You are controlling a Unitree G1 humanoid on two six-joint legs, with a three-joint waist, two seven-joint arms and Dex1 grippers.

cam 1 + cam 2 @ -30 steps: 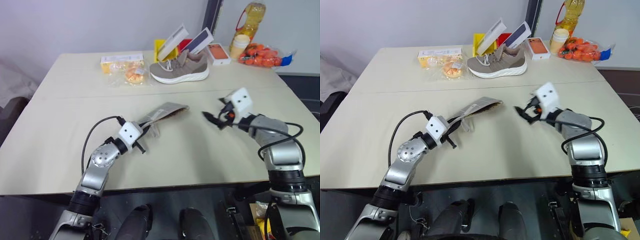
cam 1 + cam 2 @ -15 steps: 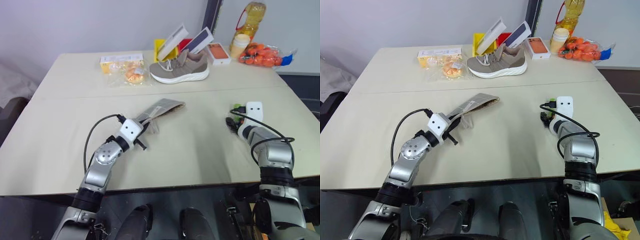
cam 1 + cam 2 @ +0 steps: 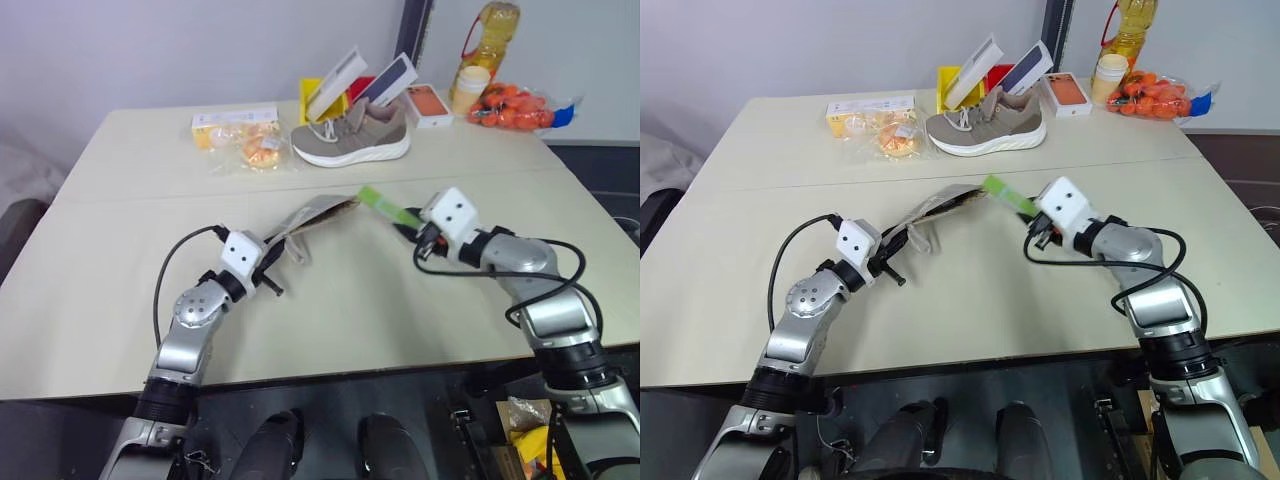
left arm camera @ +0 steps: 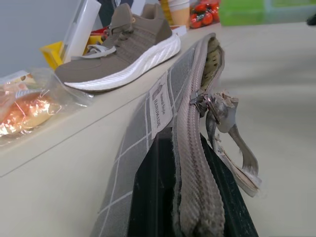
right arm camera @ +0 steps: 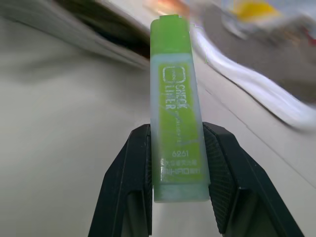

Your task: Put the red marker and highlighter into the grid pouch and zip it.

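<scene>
A wide beige table (image 3: 110, 250) takes up most of the scene, with a clutter of things along its far edge: a grey-brown sneaker (image 3: 350, 132) with a white sole, boxes (image 3: 355, 80) leaning up behind it, a clear bag of pastries (image 3: 250, 150), a bottle of oil (image 3: 487, 35) and a bag of small orange fruit (image 3: 515, 108). Near the middle of the table the grid pouch (image 3: 310, 218) is lifted at one end off the surface; the left gripper (image 3: 268, 268) has its jaws clamped together on the pouch's near edge, and the left wrist view shows the zipper band (image 4: 190, 163) running between the black fingers (image 4: 148, 197), the white label patch (image 4: 159, 102) beside it and the pull cord (image 4: 229, 133) hanging loose. The pouch's far mouth appears open, though it is hard to be sure from the head views. Just beside that mouth, the right gripper (image 3: 405, 225) has its jaws closed on the highlighter (image 3: 388, 208), which points toward the pouch opening with its tip close to it.
</scene>
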